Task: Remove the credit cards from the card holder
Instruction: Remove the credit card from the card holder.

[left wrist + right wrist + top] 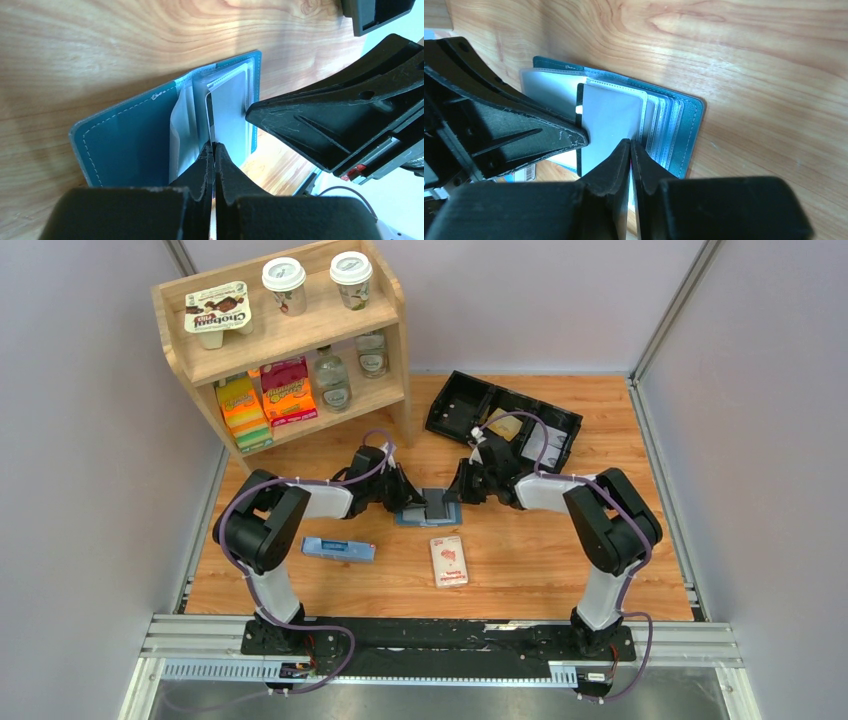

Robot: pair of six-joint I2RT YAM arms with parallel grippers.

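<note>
Blue card holder (410,519) lies open and flat on the wood table (560,570), midway between your two arms. The dark grey card (609,120) stands up from the clear sleeves, partly out by the look of it.

Left gripper (214,150): jaws pressed together on the card's near edge. The thin plastic runs straight in between the pads, which reads as a pinch for drawing it out.

Right gripper (630,147): jaws almost together, seemingly nipping a sleeve leaf of the holder, most likely to pin it against your pull.

The opposed arms make sense: one anchors, one extracts. The tan-gold card lies in the black tray behind your right arm.

Judgement: you are mid-extraction, with the grey card not yet clear of its sleeve.
</note>
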